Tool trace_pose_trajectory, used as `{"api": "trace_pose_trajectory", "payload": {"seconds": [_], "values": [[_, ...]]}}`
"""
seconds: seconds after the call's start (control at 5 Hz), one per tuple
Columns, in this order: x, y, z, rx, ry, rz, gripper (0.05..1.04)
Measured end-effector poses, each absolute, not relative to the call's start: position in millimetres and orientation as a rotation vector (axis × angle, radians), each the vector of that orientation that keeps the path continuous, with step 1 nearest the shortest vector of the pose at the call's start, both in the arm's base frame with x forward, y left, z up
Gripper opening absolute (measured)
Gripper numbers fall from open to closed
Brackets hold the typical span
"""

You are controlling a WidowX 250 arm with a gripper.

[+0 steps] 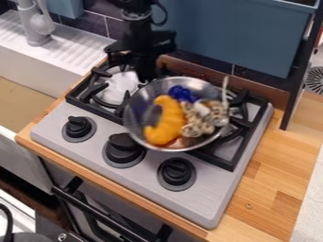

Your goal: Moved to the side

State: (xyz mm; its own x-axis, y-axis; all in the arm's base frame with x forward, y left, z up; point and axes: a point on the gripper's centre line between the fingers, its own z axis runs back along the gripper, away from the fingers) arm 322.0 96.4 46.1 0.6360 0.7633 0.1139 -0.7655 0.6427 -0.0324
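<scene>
In the camera view we see the gripper [147, 74] above the stove [148, 177], at the metal bowl's [136, 111] rim; we cannot tell how wide the jaws stand or whether they grip it. The bowl, before and right of the jaws, holds one orange curved piece [167, 120], something blue [181, 93] and a brownish-grey heap [200, 124]. Three knobs [123, 149] sit nearer us; one faucet [37, 21] stands left.

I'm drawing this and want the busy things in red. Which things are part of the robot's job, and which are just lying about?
Part of the job, most likely:
- black gripper
- metal bowl
- orange thing and blue thing inside it

Just there:
- tap
- stove knobs
</scene>
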Motion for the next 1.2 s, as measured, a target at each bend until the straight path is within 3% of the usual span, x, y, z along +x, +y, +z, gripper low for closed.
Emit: {"api": "trace_pose_trajectory", "payload": {"seconds": [1.0, 1.2], "values": [[319.8, 161.0, 58.0, 0.038, -0.220, 0.916, 0.058], [319.6, 173.5, 55.6, 0.035, -0.207, 0.886, 0.058]]}}
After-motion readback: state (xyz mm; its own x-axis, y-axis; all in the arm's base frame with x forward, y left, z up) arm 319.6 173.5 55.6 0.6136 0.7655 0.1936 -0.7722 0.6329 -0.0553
